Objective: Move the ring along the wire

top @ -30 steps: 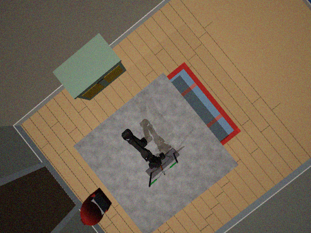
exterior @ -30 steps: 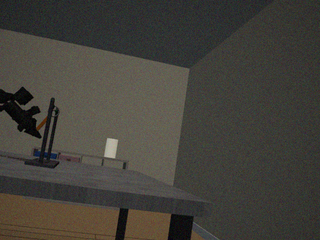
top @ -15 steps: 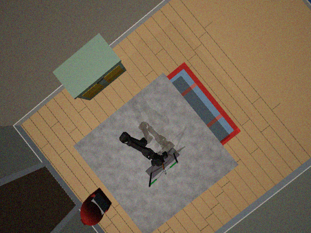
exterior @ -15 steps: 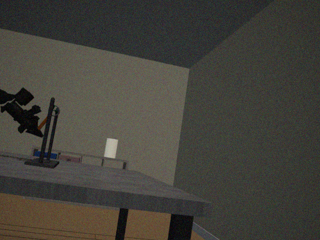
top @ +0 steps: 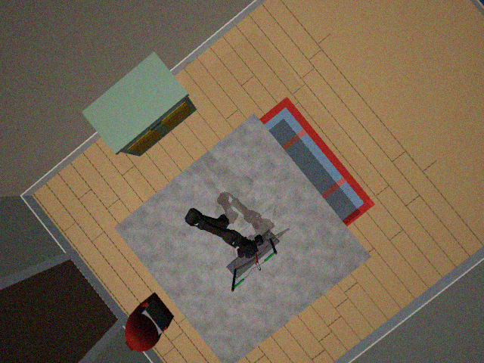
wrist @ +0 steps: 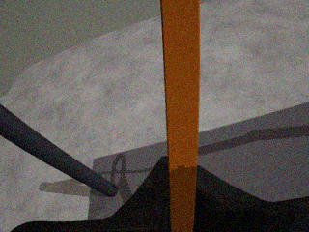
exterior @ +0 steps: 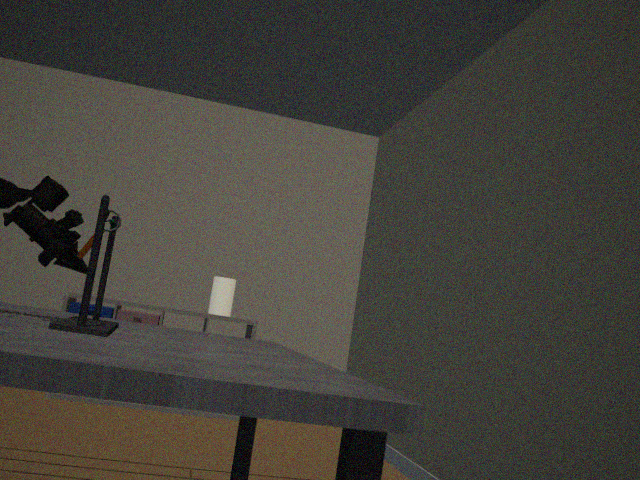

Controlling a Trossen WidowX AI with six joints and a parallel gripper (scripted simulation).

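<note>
I count one arm (top: 218,228), one ring (exterior: 112,222) on one orange handle (wrist: 181,91), and two posts (exterior: 96,248) on one base (exterior: 67,325) on the table (exterior: 206,372), with two green wire ends (top: 268,258) visible from above. My gripper (wrist: 171,162) is clamped narrowly on the handle's lower end, so the handle runs straight up out of the dark fingers in the wrist view. From the side, the ring sits at the posts' tops, up and to the right of the gripper, and from above it lies between the two posts, nearer the right one.
</note>
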